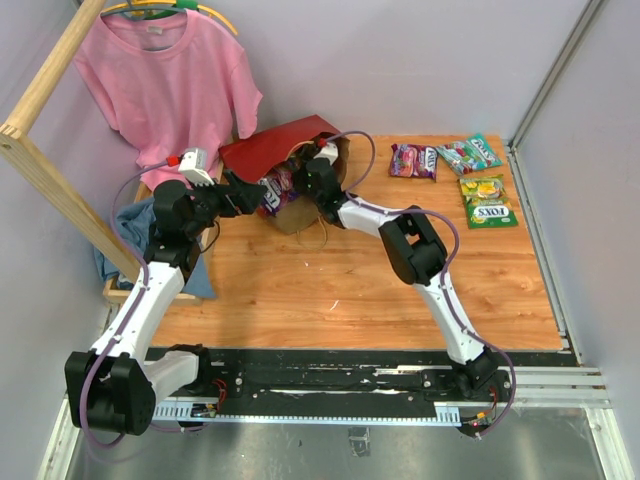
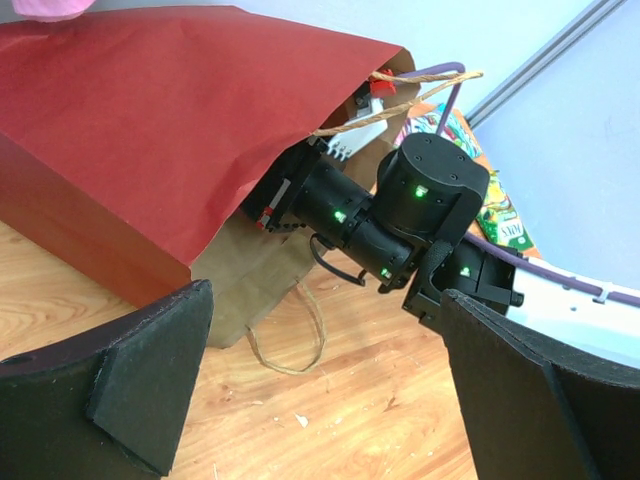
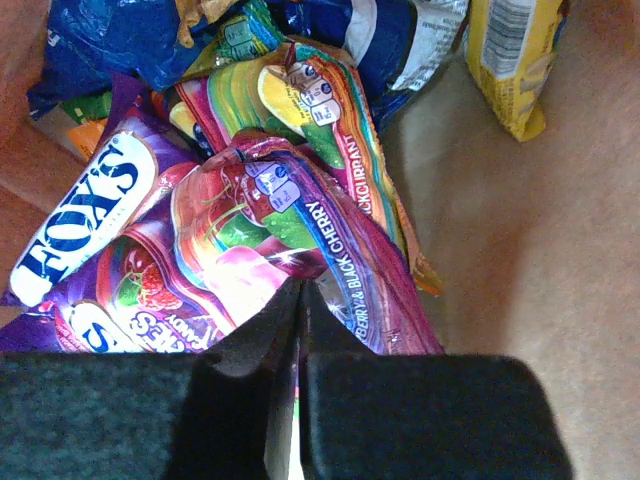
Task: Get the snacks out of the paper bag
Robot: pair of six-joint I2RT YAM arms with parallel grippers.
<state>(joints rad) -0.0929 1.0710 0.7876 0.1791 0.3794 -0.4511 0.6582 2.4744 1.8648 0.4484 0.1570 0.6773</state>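
Inside the paper bag (image 2: 150, 130), the right gripper (image 3: 300, 330) is shut on nothing in front of a purple packet (image 3: 250, 250), something likely light, crinkly and slippery; the left gripper (image 2: 320, 350) is hanging wide open alongside.

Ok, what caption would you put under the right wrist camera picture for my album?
Right gripper, shut and empty, is at a purple Fox's packet inside the paper bag.

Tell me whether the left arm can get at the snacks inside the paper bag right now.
Probably not: the right arm fills the paper bag's mouth, the right gripper shut but empty at a purple Fox's packet; the open left gripper sits outside.
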